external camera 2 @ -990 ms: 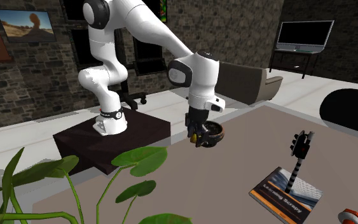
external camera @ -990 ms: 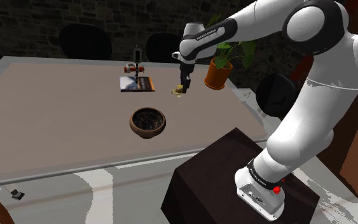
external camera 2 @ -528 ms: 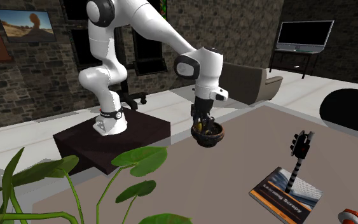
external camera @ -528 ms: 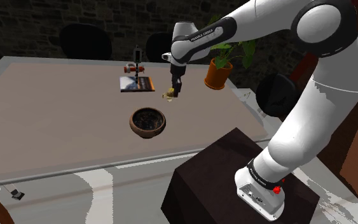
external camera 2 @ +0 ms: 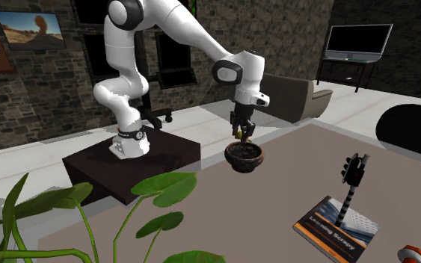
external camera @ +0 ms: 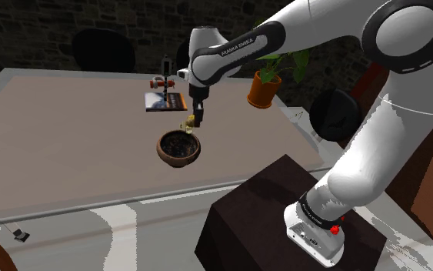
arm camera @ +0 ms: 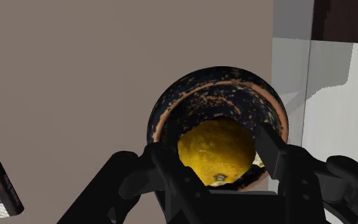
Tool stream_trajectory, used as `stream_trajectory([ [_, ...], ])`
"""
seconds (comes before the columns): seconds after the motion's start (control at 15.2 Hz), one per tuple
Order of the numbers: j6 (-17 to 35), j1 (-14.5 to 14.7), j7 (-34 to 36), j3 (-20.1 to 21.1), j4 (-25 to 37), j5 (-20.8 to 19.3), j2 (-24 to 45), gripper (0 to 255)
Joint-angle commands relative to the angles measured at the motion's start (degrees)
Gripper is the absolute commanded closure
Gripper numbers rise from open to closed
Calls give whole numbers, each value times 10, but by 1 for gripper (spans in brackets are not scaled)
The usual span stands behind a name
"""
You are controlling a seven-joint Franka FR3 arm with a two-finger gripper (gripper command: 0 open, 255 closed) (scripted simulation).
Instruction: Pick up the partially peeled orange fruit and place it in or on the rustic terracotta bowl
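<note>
In the shoulder view the white arm (external camera: 376, 115) is reaching up and to the left from its dark stand (external camera: 261, 215). The black gripper (external camera: 194, 120) is hanging just above the bowl (external camera: 178, 158), which is sitting on the pale brown table (external camera: 61, 138). The small yellow fruit (external camera: 184, 125) is showing at the fingertips, above the bowl's rim and clear of the table. Beyond the bowl a book (external camera: 165, 102) is lying flat, and a potted plant (external camera: 264, 88) is standing near the table's far corner on that view's right

In the second exterior view the gripper (external camera 2: 241, 134) is pointing straight down over the bowl (external camera 2: 244, 160), with the fruit showing as a small spot at the fingertips just above the opening. The book (external camera 2: 334, 228) is lying toward that view's lower right, and green leaves (external camera 2: 160, 187) are crossing the foreground

In the wrist view the two black fingers (arm camera: 269, 151) are pinching the dimpled yellow fruit (arm camera: 215, 146) from either side, a pale strip running along its lower edge. Behind it the bowl's brownish rim (arm camera: 171, 105) and dark speckled inside are ringing the fruit, so the fruit is hanging over the bowl's opening
</note>
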Motion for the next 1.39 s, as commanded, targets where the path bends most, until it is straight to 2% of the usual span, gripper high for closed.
stream_trajectory([
  [0.0,0,15,26,10,2,0,1,255],
  [0.07,-2,27,45,18,6,0,3,255],
  [1.12,104,38,64,4,-18,-34,89,255],
  [1.32,104,38,64,4,-18,-34,89,255],
])
